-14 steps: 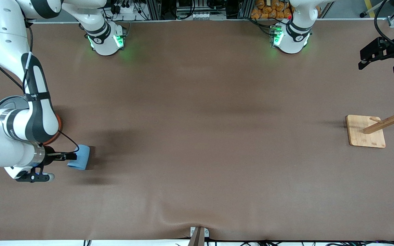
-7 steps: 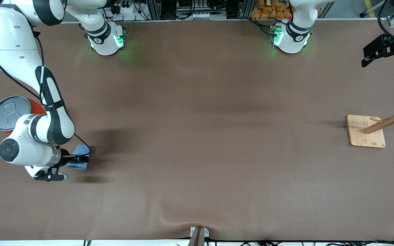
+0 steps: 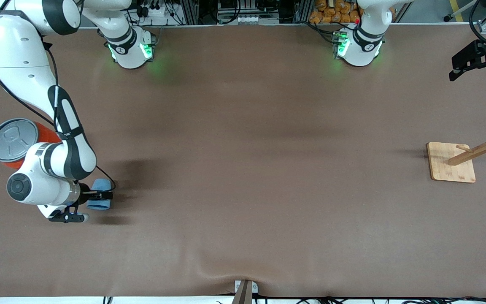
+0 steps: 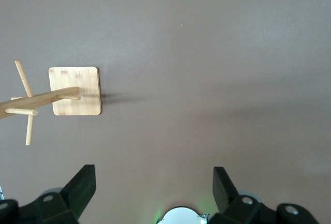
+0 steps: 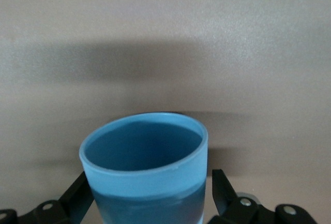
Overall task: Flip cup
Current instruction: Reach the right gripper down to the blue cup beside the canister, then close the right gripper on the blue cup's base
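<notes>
The small light-blue cup [image 3: 99, 202] is between the fingers of my right gripper [image 3: 101, 195], near the right arm's end of the table. The gripper is open around the cup's lower wall. In the right wrist view the cup [image 5: 147, 175] fills the space between the black fingers [image 5: 77, 193], and its open rim shows with the inside empty. The cup stands on the mat. My left gripper [image 3: 475, 69] waits high at the left arm's end of the table. It is open and empty, and its fingers [image 4: 83, 185] stand wide apart.
A large orange can with a grey pull-tab lid [image 3: 12, 140] stands close beside the right arm's wrist, farther from the front camera than the cup. A wooden peg rack on a square base [image 3: 452, 164] stands under the left gripper and also shows in the left wrist view [image 4: 75, 90].
My right gripper has come down around the cup, still open. The right arm shifted and uncovered the orange can. The left gripper drifted slightly outward.
</notes>
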Motion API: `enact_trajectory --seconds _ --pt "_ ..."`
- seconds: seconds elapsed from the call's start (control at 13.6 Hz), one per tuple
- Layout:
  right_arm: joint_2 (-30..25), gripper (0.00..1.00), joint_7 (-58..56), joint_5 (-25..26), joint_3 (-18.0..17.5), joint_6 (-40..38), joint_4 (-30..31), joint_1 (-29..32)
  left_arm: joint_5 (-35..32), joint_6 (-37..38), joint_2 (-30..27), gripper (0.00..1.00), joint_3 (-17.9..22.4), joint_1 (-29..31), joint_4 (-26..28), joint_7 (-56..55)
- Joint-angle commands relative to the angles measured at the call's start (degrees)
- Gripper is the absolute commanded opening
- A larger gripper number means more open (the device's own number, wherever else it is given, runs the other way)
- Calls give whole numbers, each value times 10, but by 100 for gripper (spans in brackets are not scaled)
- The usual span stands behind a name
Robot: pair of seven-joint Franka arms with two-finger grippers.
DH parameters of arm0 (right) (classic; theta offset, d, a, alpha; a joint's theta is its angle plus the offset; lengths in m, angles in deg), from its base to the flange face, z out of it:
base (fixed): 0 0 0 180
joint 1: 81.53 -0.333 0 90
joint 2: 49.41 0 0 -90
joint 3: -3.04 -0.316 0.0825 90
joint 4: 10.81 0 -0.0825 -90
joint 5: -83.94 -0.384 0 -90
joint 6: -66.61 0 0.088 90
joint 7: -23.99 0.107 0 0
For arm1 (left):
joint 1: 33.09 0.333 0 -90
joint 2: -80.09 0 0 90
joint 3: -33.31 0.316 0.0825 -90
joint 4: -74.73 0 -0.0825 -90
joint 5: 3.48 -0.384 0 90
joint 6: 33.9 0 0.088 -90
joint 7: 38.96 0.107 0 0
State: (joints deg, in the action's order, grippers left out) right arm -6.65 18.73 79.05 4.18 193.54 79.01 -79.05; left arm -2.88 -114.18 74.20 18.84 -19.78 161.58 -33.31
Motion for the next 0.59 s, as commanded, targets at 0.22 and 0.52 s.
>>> enact_trajectory --seconds 0.22,0.52 --pt "-6 65 -112 -7 0 23 -4 5 1 11 -4 100 0 3 -6 9" --pt "-40 66 -241 -6 0 8 -12 16 4 11 -4 100 0 3 -6 8"
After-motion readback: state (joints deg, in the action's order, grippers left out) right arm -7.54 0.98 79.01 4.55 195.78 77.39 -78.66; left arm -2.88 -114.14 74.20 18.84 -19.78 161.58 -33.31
